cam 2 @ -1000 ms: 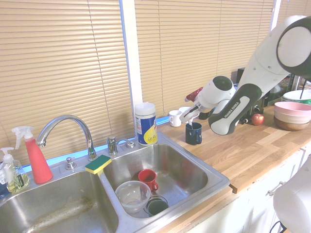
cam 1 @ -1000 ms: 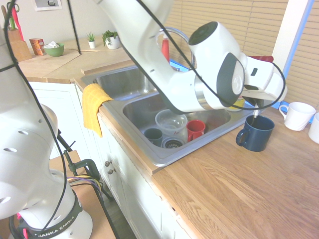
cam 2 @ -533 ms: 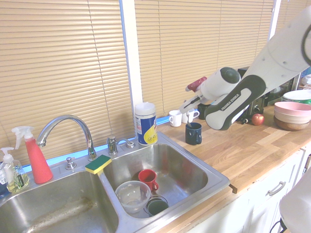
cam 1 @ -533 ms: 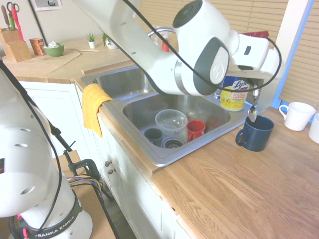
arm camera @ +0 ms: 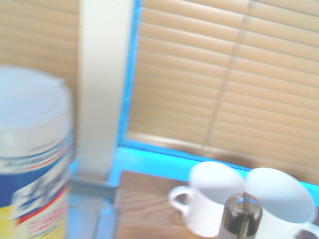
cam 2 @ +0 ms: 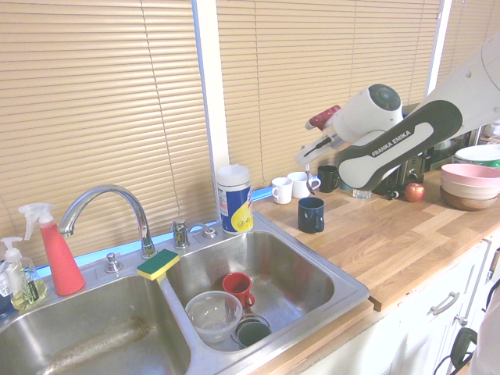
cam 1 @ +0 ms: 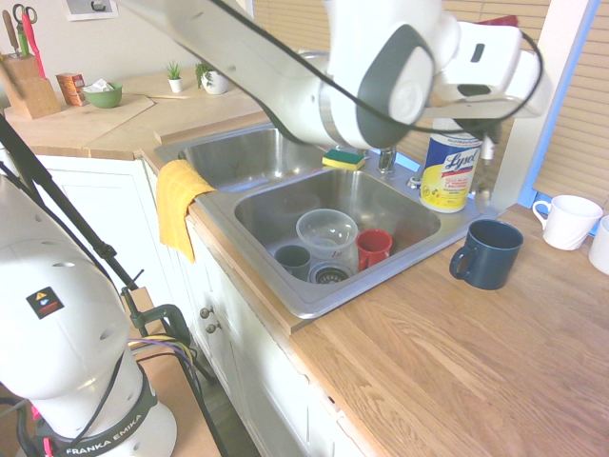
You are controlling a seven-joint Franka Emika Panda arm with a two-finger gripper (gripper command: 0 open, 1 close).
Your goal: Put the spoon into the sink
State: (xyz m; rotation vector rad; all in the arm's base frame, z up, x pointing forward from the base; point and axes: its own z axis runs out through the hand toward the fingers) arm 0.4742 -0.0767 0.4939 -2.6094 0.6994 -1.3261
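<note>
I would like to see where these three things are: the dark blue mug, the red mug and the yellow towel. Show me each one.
Dark blue mug [cam 1: 487,257]: first exterior view, side wall.
Red mug [cam 2: 237,286]: second exterior view, outer wall.
Yellow towel [cam 1: 178,205]: first exterior view, hanging part.

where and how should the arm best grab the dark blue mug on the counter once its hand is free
Probably by the upper wall of the dark blue ceramic mug, coming from above with one finger inside and one outside. It stands upright with an open, empty-looking mouth. The rim opposite its handle seems best, keeping clear of that loop.
</note>
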